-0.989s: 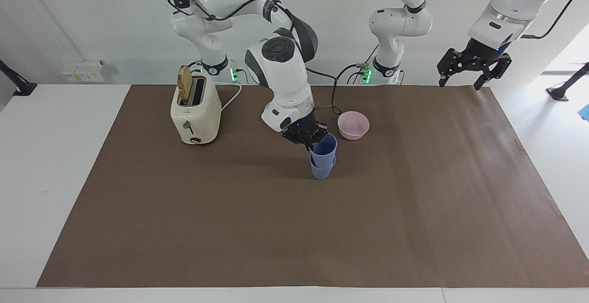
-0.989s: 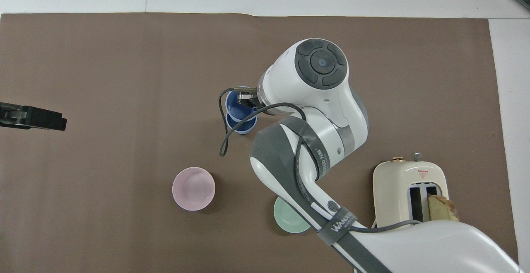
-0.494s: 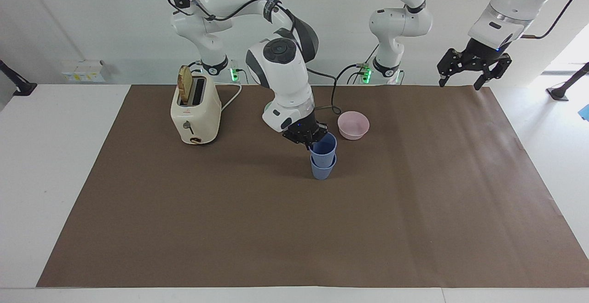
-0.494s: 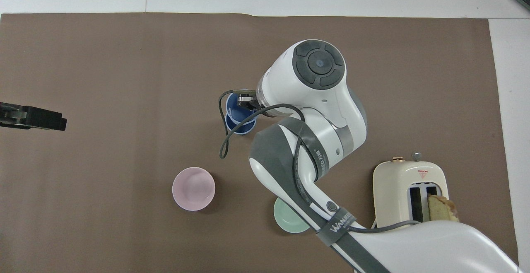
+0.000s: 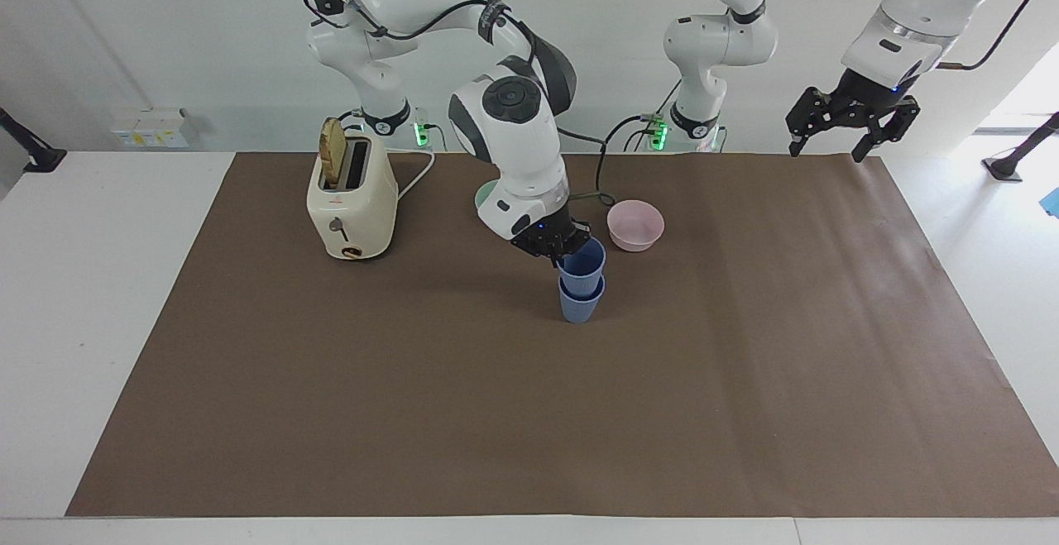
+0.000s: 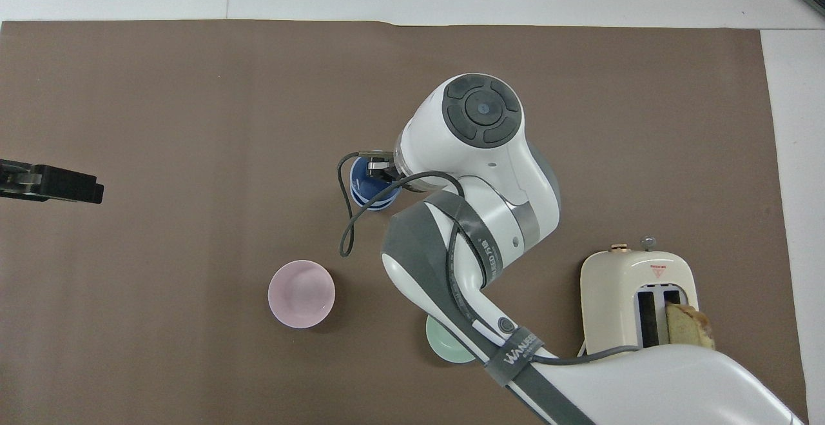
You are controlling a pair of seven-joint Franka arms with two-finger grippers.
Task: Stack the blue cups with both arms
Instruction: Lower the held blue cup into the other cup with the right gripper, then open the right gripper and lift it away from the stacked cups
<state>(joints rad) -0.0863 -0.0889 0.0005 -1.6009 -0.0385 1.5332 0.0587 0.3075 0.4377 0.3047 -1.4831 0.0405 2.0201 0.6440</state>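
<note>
Two matte blue cups (image 5: 582,290) sit nested upright, right pincer (image 5: 563,249) pinching the upper rim.

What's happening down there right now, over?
Right gripper at rim of upper blue cup, nested in lower blue cup. Left gripper open, waiting over mat's edge. Pink bowl beside, nothing blocking.
</note>
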